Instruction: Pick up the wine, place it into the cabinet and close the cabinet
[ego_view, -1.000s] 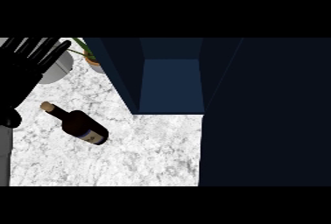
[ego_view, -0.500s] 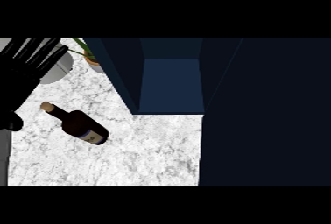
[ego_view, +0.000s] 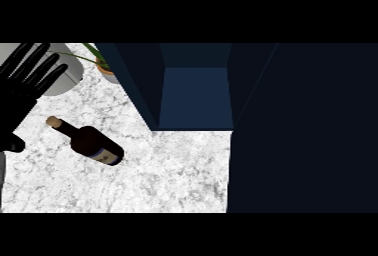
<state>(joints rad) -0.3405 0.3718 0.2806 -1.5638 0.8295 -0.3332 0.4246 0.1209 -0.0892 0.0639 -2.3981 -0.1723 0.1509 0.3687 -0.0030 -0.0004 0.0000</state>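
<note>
Head view: the wine bottle (ego_view: 88, 143) lies on its side on the marble counter (ego_view: 170, 175), cork end toward the upper left — just beside the left hand (ego_view: 22, 95), untouched. That hand rests at the left edge, fingers straight and spread, holding nothing. The dark blue cabinet (ego_view: 193, 95) stands open, right of the bottle.

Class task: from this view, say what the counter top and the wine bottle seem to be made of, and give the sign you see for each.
Counter top: probably marble or a stone look-alike, white with grey veining. Wine bottle: likely dark glass, with a tan, cork-like stopper.
</note>
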